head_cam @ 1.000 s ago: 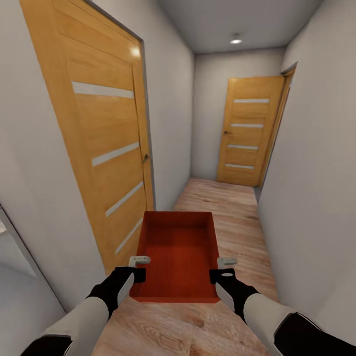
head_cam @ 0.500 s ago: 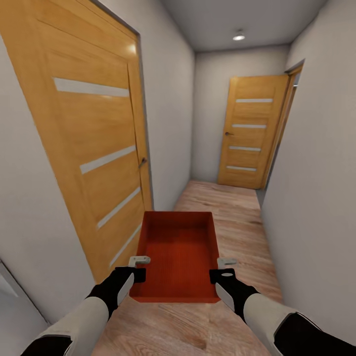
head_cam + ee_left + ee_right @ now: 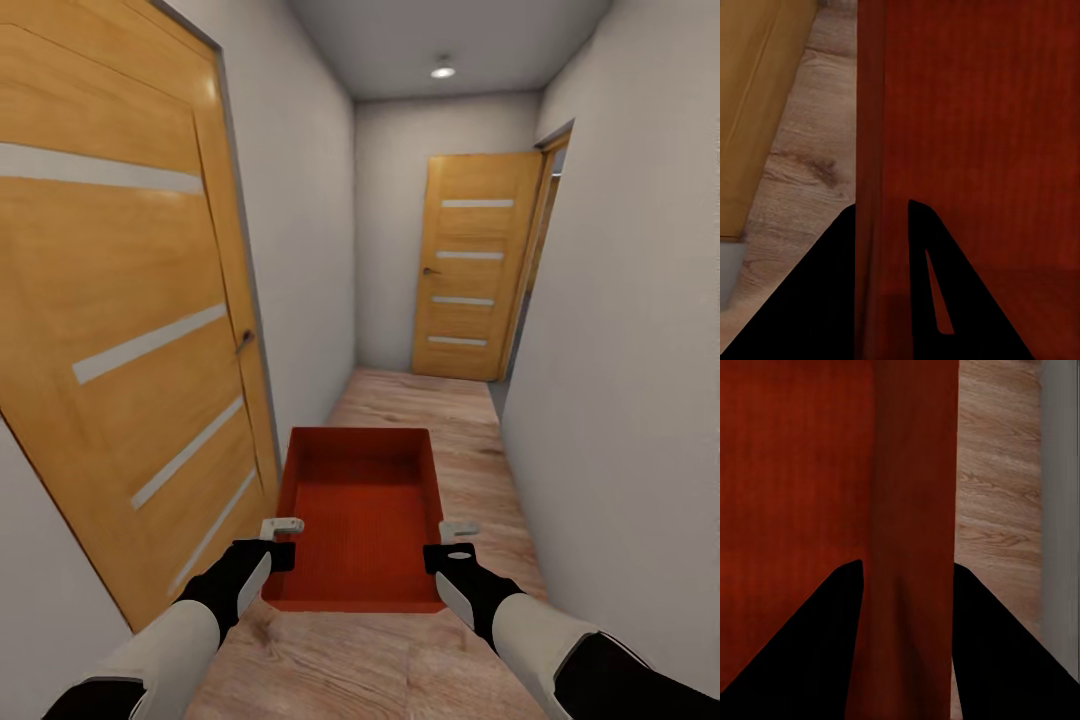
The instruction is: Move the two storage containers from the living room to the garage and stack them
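Left door (image 3: 120, 330) nearer now; both jaws clamp container (image 3: 358, 520) walls, carried.

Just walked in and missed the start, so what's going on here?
The robot is carrying an orange-red storage container down a narrow hallway with a wood-plank floor. The left gripper and right gripper each clamp one of its side walls, holding it level in front. An orange-wood door is close on the left; another door stands at the hallway's end.
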